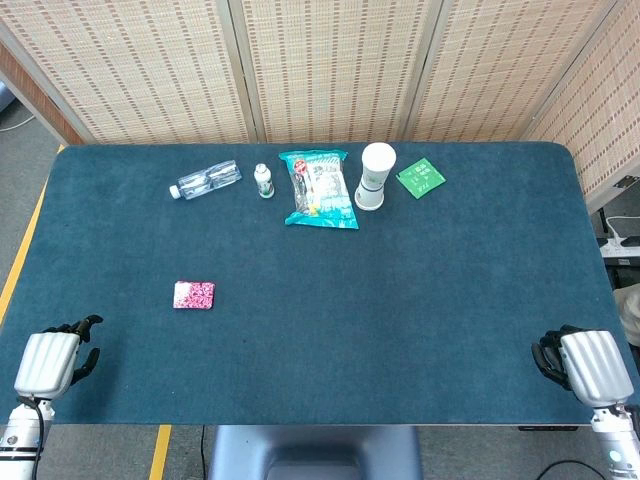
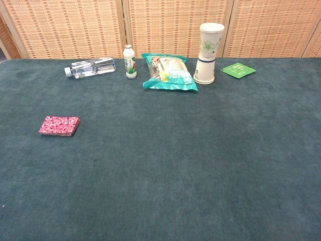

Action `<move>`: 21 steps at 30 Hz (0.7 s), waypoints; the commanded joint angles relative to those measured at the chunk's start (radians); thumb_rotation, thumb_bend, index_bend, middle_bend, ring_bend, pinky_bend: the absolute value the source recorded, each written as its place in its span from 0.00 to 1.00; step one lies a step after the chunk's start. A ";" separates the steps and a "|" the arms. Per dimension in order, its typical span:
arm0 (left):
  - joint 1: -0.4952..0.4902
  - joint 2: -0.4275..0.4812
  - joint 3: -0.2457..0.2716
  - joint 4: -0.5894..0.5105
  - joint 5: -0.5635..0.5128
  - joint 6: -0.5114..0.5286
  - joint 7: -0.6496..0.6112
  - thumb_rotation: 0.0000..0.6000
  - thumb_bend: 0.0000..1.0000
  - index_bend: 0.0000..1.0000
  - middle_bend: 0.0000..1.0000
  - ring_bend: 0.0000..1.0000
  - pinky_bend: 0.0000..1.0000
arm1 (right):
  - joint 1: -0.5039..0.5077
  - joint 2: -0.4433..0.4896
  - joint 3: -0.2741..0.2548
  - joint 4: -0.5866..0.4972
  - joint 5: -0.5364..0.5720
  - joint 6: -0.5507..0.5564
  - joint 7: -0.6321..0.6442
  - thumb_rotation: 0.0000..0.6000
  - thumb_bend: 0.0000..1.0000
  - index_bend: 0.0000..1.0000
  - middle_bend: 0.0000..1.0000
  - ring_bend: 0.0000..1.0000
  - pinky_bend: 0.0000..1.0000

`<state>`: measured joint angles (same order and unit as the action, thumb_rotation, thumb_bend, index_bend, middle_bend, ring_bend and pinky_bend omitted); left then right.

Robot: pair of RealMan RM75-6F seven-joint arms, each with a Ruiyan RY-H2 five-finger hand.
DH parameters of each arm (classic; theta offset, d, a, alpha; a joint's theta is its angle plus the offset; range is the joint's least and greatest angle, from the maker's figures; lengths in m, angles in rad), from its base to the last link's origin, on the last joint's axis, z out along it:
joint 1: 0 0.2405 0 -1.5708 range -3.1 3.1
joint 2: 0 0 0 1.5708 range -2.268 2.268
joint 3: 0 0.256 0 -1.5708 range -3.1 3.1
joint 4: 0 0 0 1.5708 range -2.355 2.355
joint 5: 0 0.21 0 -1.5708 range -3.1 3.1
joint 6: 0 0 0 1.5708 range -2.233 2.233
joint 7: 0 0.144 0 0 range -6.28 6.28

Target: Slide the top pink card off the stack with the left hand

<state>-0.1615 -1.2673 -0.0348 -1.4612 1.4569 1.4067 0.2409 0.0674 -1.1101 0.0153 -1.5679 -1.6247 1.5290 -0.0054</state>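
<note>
Pink card stack [image 1: 194,295] lies flat near the tabletop [image 1: 400,330] left edge, within your left robot hand's [image 1: 55,360] reach; that hand holds nothing, fingers loosely curled. Your right robot hand [image 1: 585,365] idles empty at the near right corner.

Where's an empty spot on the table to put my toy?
Bare cloth runs from the pink card stack across to the right hand, and below the snack bag. The far edge is crowded: water bottle, small bottle, cups, green packet.
</note>
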 commanded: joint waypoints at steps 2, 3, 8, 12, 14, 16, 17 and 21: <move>0.000 0.001 0.001 0.000 0.001 0.000 -0.001 1.00 0.37 0.31 0.51 0.55 0.63 | -0.002 0.000 -0.001 0.000 -0.002 0.003 -0.001 1.00 0.41 1.00 0.83 0.72 0.83; 0.000 0.001 0.001 0.000 0.001 0.000 -0.001 1.00 0.37 0.31 0.51 0.55 0.63 | -0.002 -0.001 -0.001 0.000 -0.002 0.004 -0.001 1.00 0.41 1.00 0.83 0.72 0.84; 0.000 0.001 0.001 0.000 0.004 0.002 -0.006 1.00 0.37 0.31 0.51 0.55 0.63 | -0.006 -0.004 -0.003 0.001 -0.011 0.014 -0.001 1.00 0.41 1.00 0.83 0.72 0.84; -0.004 -0.001 -0.002 0.005 0.005 -0.001 -0.013 1.00 0.37 0.31 0.51 0.55 0.63 | -0.005 -0.008 -0.001 0.005 -0.004 0.010 -0.008 1.00 0.41 1.00 0.83 0.72 0.84; -0.005 -0.001 -0.002 0.005 0.004 -0.002 -0.013 1.00 0.37 0.31 0.51 0.55 0.63 | -0.004 -0.008 0.000 0.005 -0.003 0.009 -0.009 1.00 0.41 1.00 0.83 0.72 0.84; -0.005 -0.003 -0.002 0.008 0.004 -0.004 -0.013 1.00 0.37 0.31 0.51 0.55 0.63 | -0.003 -0.007 0.002 0.003 0.004 0.004 -0.010 1.00 0.41 1.00 0.83 0.72 0.84; -0.004 -0.004 -0.001 0.010 0.002 -0.005 -0.010 1.00 0.37 0.30 0.52 0.56 0.63 | -0.002 -0.006 0.004 0.001 0.007 0.002 -0.010 1.00 0.41 1.00 0.83 0.72 0.84; -0.001 -0.007 0.000 0.009 0.009 0.006 -0.010 1.00 0.37 0.26 0.65 0.71 0.69 | -0.003 -0.004 0.002 -0.001 -0.001 0.008 0.000 1.00 0.41 1.00 0.83 0.72 0.84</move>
<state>-0.1633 -1.2738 -0.0351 -1.4524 1.4631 1.4105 0.2322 0.0650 -1.1145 0.0176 -1.5688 -1.6241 1.5355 -0.0070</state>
